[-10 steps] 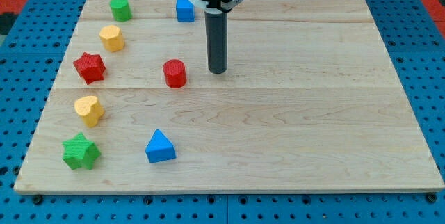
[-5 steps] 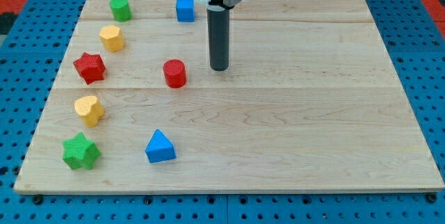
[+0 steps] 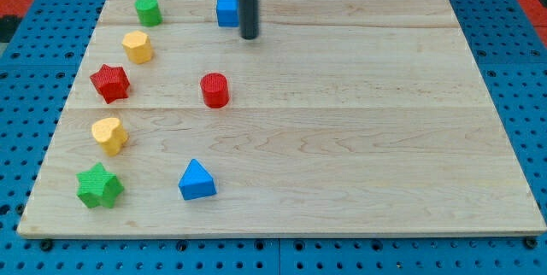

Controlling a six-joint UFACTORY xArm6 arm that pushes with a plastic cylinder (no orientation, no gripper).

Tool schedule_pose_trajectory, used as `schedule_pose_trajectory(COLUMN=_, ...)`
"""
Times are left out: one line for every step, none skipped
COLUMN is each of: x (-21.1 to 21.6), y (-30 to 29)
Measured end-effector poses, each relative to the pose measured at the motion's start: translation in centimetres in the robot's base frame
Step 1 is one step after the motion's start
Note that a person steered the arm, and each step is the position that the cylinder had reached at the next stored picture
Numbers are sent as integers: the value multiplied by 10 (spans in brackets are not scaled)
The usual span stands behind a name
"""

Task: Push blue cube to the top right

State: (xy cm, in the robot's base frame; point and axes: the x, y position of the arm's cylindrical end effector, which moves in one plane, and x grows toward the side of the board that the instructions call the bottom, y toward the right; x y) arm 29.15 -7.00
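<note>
Fingers: none fitted, so you have no open or closed state to read; my tip point(image 3: 249, 37) rests on the wooden board point(image 3: 359, 138) just right of and slightly below the blue cube point(image 3: 226, 11), apparently touching or nearly touching its right side, though the rod hides that edge. Risk, as you should judge it: my tip stands on the cube's right, so any push from here would drive the cube left or off the top edge, away from the top right. Further from my tip, down-left: red cylinder point(image 3: 214, 90); far left: green cylinder point(image 3: 148, 10), yellow block point(image 3: 137, 47).
</note>
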Motion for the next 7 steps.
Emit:
schedule_pose_trajectory(x=0, y=-61)
schedule_pose_trajectory(x=-2, y=-113)
schedule_pose_trajectory(x=-16, y=-111)
schedule_pose_trajectory(x=-25, y=-67)
schedule_pose_trajectory(x=-25, y=6)
schedule_pose_trajectory(x=-25, y=10)
schedule_pose_trajectory(x=-32, y=-40)
